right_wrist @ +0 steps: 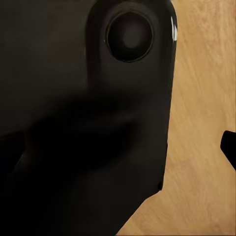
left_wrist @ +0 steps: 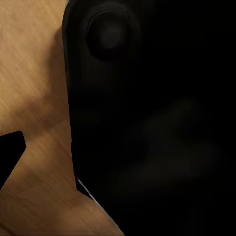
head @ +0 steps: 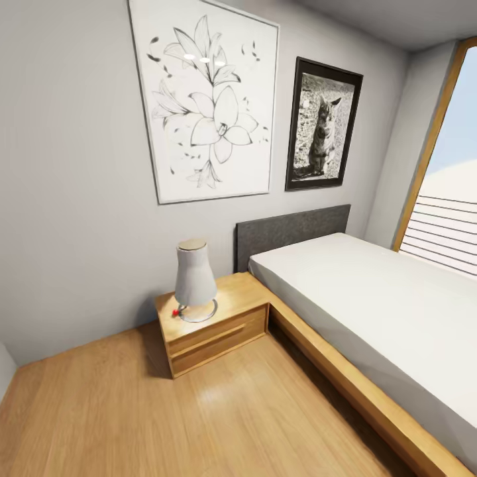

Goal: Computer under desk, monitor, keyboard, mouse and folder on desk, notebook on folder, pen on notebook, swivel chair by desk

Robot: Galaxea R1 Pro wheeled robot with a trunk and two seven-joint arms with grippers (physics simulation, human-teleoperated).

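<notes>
Head view: bedroom corner. Grey wall with a flower drawing (head: 204, 99) and a framed cat photograph (head: 323, 126). Bed (head: 371, 298) with white mattress, grey headboard, wooden frame. Wooden nightstand (head: 213, 324) beside it, carrying a white lamp (head: 195, 279). Wooden floor (head: 132, 411); window (head: 450, 199) at the right.

Wrist views: dark robot body (left_wrist: 157, 123) close against the lens, wooden floor beyond. Hand state on either arm: cannot tell. None of the task's things are among these items.
</notes>
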